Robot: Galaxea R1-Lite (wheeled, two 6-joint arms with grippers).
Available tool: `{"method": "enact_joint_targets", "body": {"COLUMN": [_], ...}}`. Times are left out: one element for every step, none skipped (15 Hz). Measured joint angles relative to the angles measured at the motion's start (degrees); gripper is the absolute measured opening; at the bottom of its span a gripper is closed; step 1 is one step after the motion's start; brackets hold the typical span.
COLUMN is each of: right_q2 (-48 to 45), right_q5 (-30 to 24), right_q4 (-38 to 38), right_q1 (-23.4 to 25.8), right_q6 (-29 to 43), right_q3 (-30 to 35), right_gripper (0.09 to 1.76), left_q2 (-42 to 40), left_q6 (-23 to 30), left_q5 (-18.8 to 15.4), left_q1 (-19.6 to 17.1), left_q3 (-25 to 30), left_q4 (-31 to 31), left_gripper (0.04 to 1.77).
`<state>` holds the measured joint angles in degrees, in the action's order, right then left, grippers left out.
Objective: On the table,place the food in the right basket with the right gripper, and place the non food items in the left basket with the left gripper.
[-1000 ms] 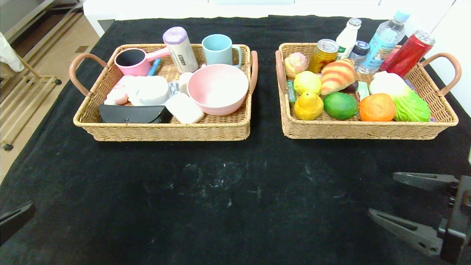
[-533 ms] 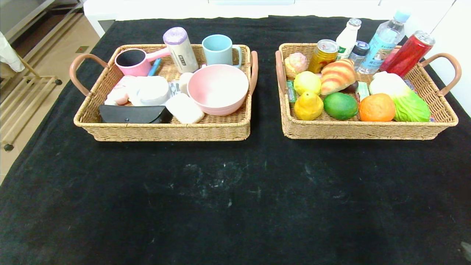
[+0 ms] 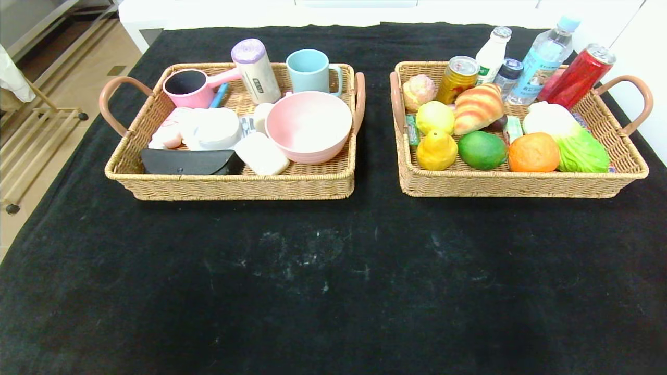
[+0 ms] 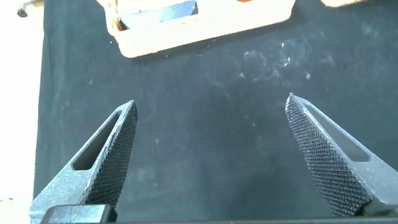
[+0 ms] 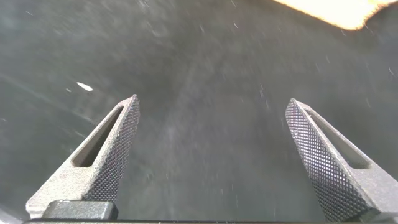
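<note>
The right basket (image 3: pixel 521 185) holds the food: orange (image 3: pixel 533 152), yellow pear-shaped fruit (image 3: pixel 436 150), green fruit (image 3: pixel 482 150) and croissant (image 3: pixel 478 108). In the left basket (image 3: pixel 234 186) lie the pink bowl (image 3: pixel 308 125) and the white bar (image 3: pixel 261 153). Neither gripper shows in the head view. My left gripper (image 4: pixel 211 99) hangs open over the bare black table (image 3: pixel 333 271), with the left basket (image 4: pixel 205 28) beyond its fingers. My right gripper (image 5: pixel 213 99) is also open over the cloth, nothing between its fingers, and a corner of the right basket (image 5: pixel 336 9) shows ahead of it.
The right basket also carries bottles (image 3: pixel 543 57), cans (image 3: pixel 578 75), a cabbage (image 3: pixel 573 140) and a lemon (image 3: pixel 435 116). The left basket also has a teal mug (image 3: pixel 311 70), a pink scoop (image 3: pixel 190 87), a roll (image 3: pixel 254 70) and a black case (image 3: pixel 187 161). Floor lies past the table's left edge.
The right gripper, at the lower right of the head view a second ago, has drawn back out of it. The left fingertip at the lower left has gone too.
</note>
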<state>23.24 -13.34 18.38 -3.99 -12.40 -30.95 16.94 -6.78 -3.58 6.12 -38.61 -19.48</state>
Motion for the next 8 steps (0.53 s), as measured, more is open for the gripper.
{"method": "enact_joint_targets", "body": {"right_q2": [-1.94, -3.80, -5.46, -6.49, -7.20, -7.80, -8.33, -8.77], "right_q5": [0.02, 0.06, 0.06, 0.00, 0.00, -0.02, -0.02, -0.05], "right_q4": [0.11, 0.11, 0.16, 0.11, 0.09, 0.09, 0.11, 0.18], "right_q1": [0.46, 0.74, 0.96, 1.07, 1.12, 1.15, 1.18, 1.23], "right_q6": [0.09, 0.39, 1.18, 1.60, 1.71, 1.79, 2.10, 2.49], "right_q3": [1.99, 3.78, 5.21, 5.81, 6.14, 6.34, 6.47, 6.78], "right_gripper": [1.71, 1.71, 1.71, 1.71, 1.71, 1.71, 1.71, 1.71], "left_q2": [-0.33, -0.59, -0.77, -0.88, -1.05, -1.43, -2.12, -3.00], "left_q6": [0.94, 1.02, 0.94, 0.88, 0.88, 1.00, 1.00, 1.00], "left_q5": [0.01, -0.07, -0.38, -1.40, -3.63, -5.45, -6.78, -8.53], "left_q1": [-0.20, -0.43, -0.98, -1.99, -3.38, -4.63, -5.60, -6.52], "left_q3": [-0.15, -0.59, -0.91, -1.33, -1.66, -1.77, -1.85, -1.91], "left_q4": [-0.06, -0.02, -0.11, -0.13, -0.20, -0.63, -2.34, -4.06], "left_gripper": [1.71, 1.72, 1.72, 1.72, 1.72, 1.72, 1.72, 1.72]}}
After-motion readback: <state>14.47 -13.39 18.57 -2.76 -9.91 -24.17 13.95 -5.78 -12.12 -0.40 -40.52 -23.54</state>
